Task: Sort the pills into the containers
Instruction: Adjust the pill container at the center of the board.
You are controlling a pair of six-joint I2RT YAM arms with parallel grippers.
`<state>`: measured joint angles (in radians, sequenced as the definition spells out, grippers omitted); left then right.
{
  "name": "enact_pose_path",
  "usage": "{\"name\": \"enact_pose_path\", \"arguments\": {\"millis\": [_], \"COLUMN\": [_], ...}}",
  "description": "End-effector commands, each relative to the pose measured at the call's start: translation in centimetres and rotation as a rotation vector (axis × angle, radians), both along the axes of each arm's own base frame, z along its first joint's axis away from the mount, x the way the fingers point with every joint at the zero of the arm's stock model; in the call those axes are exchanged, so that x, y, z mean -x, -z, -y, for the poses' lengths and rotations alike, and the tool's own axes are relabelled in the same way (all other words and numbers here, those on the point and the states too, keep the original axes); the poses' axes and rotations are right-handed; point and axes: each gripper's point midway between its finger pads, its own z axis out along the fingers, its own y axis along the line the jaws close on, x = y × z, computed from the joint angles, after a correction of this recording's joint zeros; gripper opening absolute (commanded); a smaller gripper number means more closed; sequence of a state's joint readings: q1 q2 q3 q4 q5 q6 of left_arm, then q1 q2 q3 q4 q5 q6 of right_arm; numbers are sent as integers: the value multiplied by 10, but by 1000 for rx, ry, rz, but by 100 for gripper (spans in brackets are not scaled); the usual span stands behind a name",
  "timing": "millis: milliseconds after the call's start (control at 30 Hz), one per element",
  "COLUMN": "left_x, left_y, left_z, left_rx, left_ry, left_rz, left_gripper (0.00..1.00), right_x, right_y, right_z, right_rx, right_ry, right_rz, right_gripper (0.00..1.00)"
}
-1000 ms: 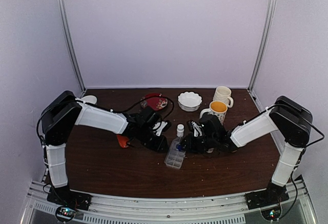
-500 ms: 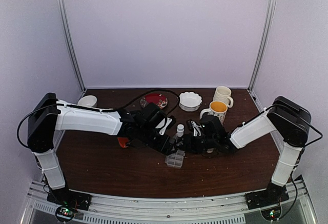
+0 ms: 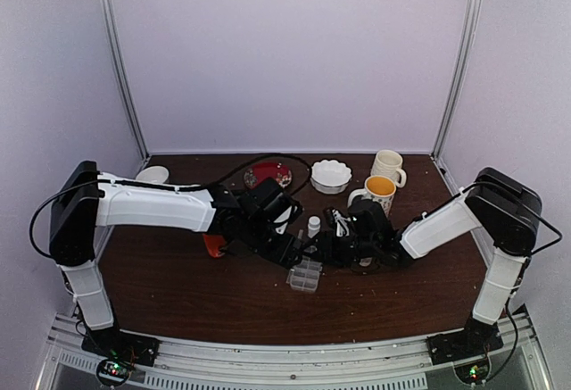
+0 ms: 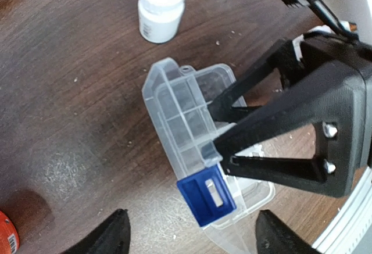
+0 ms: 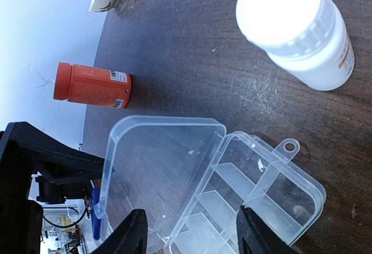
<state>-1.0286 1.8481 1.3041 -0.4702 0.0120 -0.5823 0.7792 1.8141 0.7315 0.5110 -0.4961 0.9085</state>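
1. Pill box: clear plastic with its lid open, lying mid-worktop. It sits between the two end effectors and just on the near side of them. We judge neither arm clearly nearer.
2. Long axis: in the left wrist view it runs away from the fingers, toward the white bottle.
3. Left end effector: fingers spread wide and holding nothing, with the box straight ahead and below.
4. Right end effector: fingers apart, straddling the box edge; we see no pinch.
5. Left wrist view: the blue latch, with a right finger against the lid beside it.
6. Right wrist view: the lid tilted back, the cells seemingly empty, and an orange bottle beyond.
7. Pills: we can make out none in any view.
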Motion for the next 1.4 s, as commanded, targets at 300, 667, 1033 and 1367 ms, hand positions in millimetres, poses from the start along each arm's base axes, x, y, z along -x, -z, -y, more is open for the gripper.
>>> {"name": "enact_pose_path", "arguments": {"millis": [300, 667, 1033, 1367], "left_x": [-12, -12, -18, -17], "left_y": [5, 43, 70, 71], "left_z": [-33, -43, -64, -57], "left_rx": [94, 55, -102, -107], "left_ry": [-137, -148, -184, -148], "left_rz": [-63, -149, -129, -128], "left_gripper": [38, 31, 28, 25], "right_x": [3, 3, 2, 2], "right_y": [14, 17, 13, 11], "right_z": [13, 16, 17, 19], "right_rx": [87, 119, 150, 164], "right_ry": [15, 9, -4, -9], "right_rz": [-17, -8, 10, 20], "right_gripper": [52, 51, 50, 49]}}
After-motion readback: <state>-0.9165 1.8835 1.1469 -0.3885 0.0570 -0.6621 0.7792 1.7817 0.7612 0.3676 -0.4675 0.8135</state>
